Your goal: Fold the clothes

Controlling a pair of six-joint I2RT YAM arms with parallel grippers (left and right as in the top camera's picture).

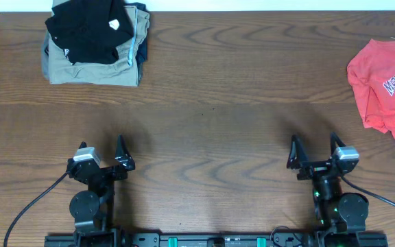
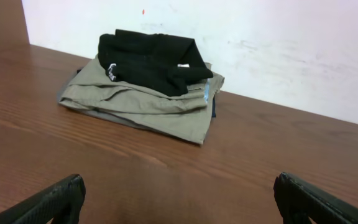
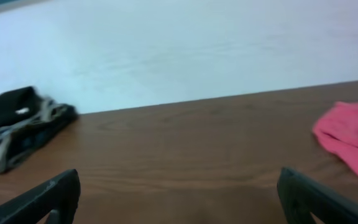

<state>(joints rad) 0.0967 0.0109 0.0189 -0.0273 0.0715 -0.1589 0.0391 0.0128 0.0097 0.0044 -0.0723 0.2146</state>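
The clothes, a black short-sleeved shirt (image 1: 91,31) with a small white logo, lie bunched on top of a folded pile at the table's far left corner. In the left wrist view the black shirt (image 2: 154,59) is well ahead of my left gripper (image 2: 179,199), which stands open over bare wood. My left gripper (image 1: 101,147) is near the front left edge, far from the shirt. My right gripper (image 1: 314,145) is near the front right, open and empty, and its wrist view shows the same open gripper (image 3: 179,193) with the black shirt (image 3: 5,106) far off to the left.
Tan khaki trousers (image 1: 91,68) lie folded under the black shirt and show in the left wrist view as the trousers (image 2: 142,106). A red T-shirt (image 1: 389,82) with white lettering lies at the right edge, and the red T-shirt (image 3: 350,140) shows in the right wrist view. The wooden table (image 1: 211,116) ends at a white wall.
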